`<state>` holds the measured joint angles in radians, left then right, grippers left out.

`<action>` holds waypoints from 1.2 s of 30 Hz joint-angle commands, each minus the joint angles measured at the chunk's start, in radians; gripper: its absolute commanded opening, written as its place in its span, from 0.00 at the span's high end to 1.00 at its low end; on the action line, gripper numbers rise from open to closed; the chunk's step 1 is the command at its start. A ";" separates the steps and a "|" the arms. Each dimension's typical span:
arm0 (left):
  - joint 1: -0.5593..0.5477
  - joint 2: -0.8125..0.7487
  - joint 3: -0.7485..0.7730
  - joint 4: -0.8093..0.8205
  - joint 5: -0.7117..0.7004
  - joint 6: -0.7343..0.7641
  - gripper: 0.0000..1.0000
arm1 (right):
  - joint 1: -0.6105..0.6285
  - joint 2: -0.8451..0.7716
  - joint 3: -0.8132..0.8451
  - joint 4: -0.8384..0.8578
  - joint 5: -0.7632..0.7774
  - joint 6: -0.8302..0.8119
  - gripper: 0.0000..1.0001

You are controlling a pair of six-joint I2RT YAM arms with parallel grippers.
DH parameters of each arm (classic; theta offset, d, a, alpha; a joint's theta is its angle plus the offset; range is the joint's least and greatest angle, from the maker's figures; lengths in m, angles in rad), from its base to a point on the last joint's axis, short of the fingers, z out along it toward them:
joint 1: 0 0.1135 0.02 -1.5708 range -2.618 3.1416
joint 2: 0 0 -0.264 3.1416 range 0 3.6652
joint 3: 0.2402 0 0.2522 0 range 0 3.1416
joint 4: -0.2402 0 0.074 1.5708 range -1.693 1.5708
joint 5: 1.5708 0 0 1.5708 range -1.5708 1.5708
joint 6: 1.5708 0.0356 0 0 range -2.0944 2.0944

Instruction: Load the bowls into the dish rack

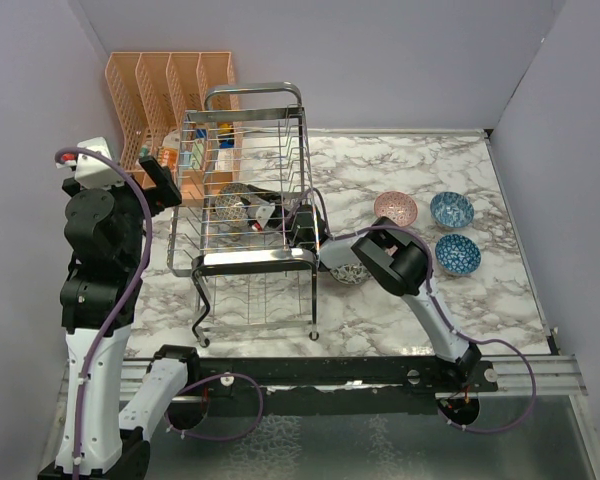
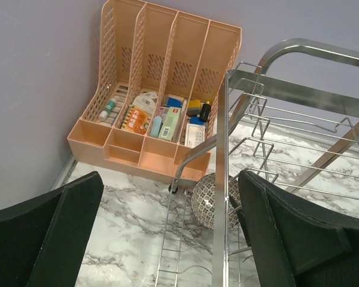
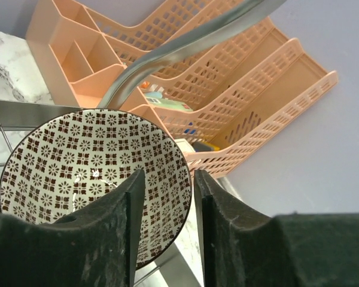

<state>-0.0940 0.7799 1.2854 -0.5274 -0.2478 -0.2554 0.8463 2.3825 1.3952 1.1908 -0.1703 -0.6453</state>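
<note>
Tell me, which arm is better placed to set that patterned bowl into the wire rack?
Right. The right claw is part open around the rim of the black-and-white bowl right at the dish rack; the left claw hangs open and empty beside it.

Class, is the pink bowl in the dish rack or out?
Out. The pink bowl sits on the table, right of the dish rack.

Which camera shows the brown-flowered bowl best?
The right wrist view: the round ceramic bowl with brown flower squares fills it, rim between fingers of the right end effector. The top view shows it tiny; the left wrist, maybe only its outside.
</note>
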 commanded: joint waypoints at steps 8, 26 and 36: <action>-0.003 -0.010 0.035 -0.024 -0.028 -0.017 0.01 | -0.009 -0.082 -0.002 -0.147 0.090 0.188 0.59; -0.003 -0.014 0.008 -0.004 -0.006 -0.009 0.01 | -0.024 -0.226 -0.018 -0.421 0.176 0.415 0.57; -0.003 -0.019 0.001 -0.001 -0.006 -0.008 0.01 | -0.026 -0.286 -0.001 -0.691 0.189 0.563 0.58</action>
<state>-0.0940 0.7727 1.2938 -0.5545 -0.2546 -0.2634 0.8242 2.1658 1.3788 0.6289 -0.0078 -0.1753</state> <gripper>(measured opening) 0.992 0.419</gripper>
